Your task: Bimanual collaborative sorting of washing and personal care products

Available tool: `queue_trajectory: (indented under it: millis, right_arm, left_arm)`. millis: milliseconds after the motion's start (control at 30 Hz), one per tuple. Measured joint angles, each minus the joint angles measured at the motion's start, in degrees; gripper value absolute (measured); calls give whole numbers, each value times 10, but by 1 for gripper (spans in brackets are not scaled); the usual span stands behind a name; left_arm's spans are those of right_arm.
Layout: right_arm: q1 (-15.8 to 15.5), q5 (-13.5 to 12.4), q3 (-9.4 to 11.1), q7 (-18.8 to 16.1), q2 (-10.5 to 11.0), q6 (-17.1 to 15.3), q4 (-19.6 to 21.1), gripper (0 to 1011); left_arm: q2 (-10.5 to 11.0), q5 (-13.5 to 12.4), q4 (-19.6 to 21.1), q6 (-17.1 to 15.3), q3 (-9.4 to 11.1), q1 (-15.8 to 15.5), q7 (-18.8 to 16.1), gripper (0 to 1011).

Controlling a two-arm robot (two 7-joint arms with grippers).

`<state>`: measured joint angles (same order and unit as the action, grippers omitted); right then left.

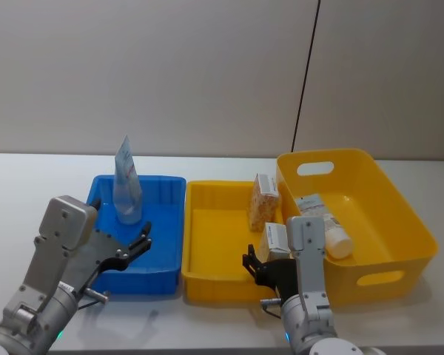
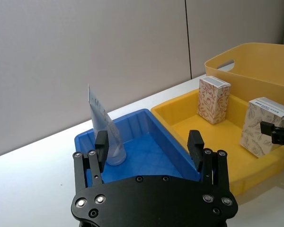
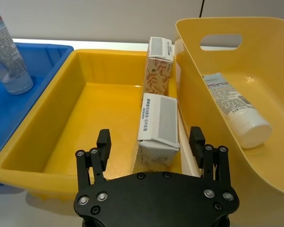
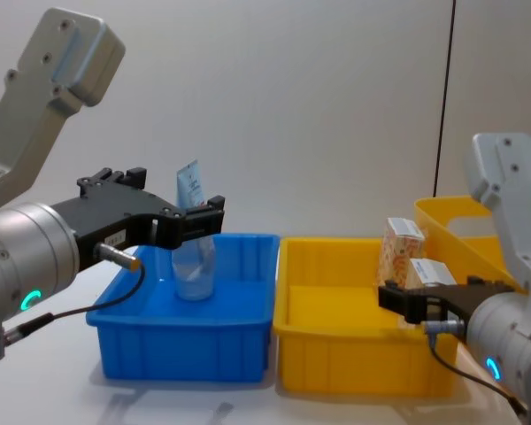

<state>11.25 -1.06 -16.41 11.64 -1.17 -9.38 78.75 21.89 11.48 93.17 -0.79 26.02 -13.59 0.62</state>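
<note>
the sorting looks well advanced, judging by how the products are grouped by kind. a pale blue-and-white soft squeeze tube [image 1: 126, 185] stands cap-down and crimped end up in the blue plastic bin [image 1: 166, 222] on the robot's left. two small orange-speckled cream cartons sit in the shallow yellow plastic tray [image 1: 207, 244] in the middle: the far carton [image 1: 263, 201] stands upright against the tray's right wall, and the near carton [image 1: 275, 240] stands just in front of it, also close to that wall. a second squeeze tube with a white cap [image 1: 322, 220] lies on its side in the deep yellow plastic bin with handle slots [image 1: 385, 214] on the right. that bin seems to be the source and the two smaller containers the destinations, one per product type.

the left gripper [image 1: 137, 248] hovers over the near part of the blue bin, jaws apart and empty, pointed toward the standing tube but clear of it. this reads as either a release just made or a pose ready for the next handover; the pictures cannot settle which.

the right gripper [image 3: 151, 146] hangs over the near right corner of the yellow tray, jaws spread wide to either side of the near carton without touching it. the carton rests on the tray floor, so the open jaws suit either letting go or lining up a grasp.

the lying tube appears to be the item left to move, likely to the blue bin beside its twin. all three containers sit side by side on the white bench [image 1: 29, 185].
</note>
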Motion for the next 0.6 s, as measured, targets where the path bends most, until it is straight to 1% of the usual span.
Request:
queue_trajectory:
  millis: [167,233,367,400,433,467,500,533,567,600]
  right_arm:
    - [3,3,2,1,-2,2,-5,1003]
    - [4,3,3,1,-3,3,-6,977]
    - [5,4,4,1,-3,4,-8,895]
    - [5,4,4,1,-4,4,-9,842]
    - [5,4,4,2,-4,4,-9,834]
    - [5,4,4,2,-4,4,-9,791]
    - [6,5,5,2,-4,5,-10,791]
    - [6,5,5,2,-4,5,-10,769]
    - [6,5,5,2,-4,5,-10,707]
    - [6,5,5,2,-4,5,-10,696]
  left_arm:
    - [0,0,0,0,0,0,0,1001]
    - [0,0,0,0,0,0,0,1001]
    - [0,0,0,0,0,0,0,1002]
    - [0,0,0,0,0,0,0,1001]
    - [0,0,0,0,0,0,0,1001]
    - [0,0,0,0,0,0,0,1001]
    - [0,0,0,0,0,0,0,1001]
    - [0,0,0,0,0,0,0,1001]
    - [0,0,0,0,0,0,0,1001]
    - [0,0,0,0,0,0,0,1001]
